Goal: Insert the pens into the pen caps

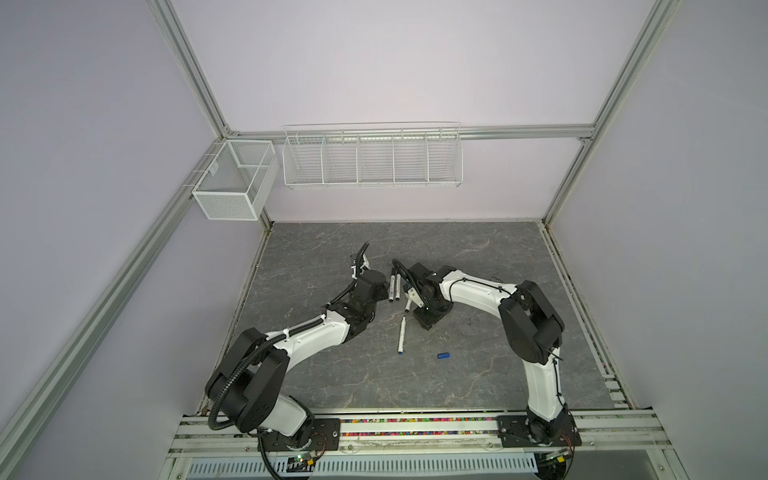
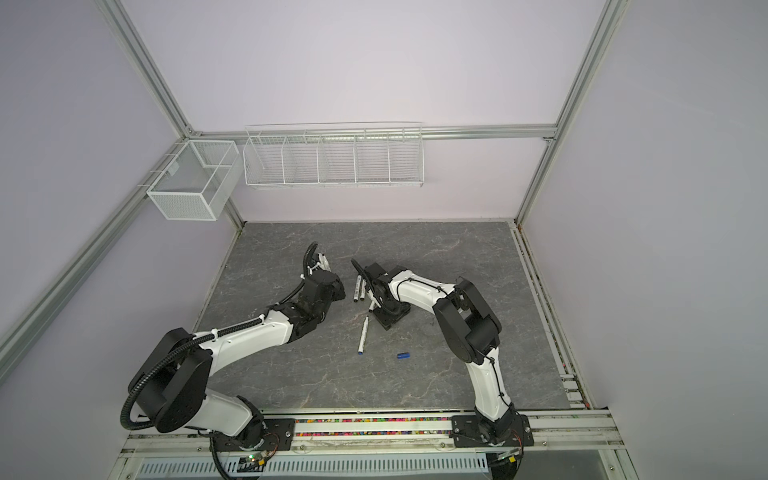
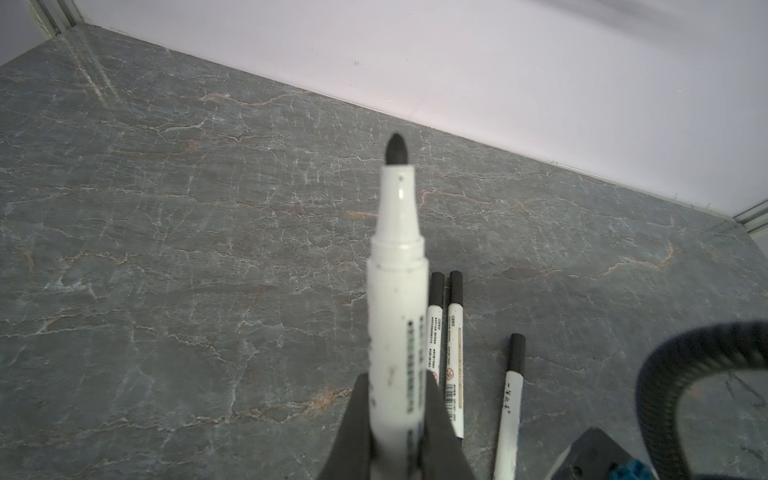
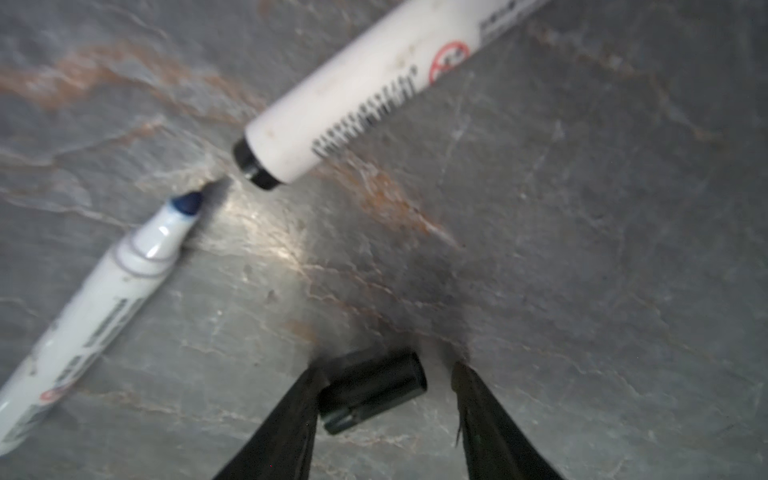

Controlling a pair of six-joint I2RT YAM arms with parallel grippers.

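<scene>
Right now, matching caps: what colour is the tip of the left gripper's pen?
Black tip on that pen, clearest in the left wrist view.

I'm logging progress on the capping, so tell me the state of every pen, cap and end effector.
left end effector: shut on black pen.
black pen: uncapped, gripped by barrel.
right end effector: open, straddling black cap.
black cap: loose, lying on table.
blue pen: uncapped, lying on table.
blue cap: loose, lying on table.
three other pens: capped, lying on table.
</scene>
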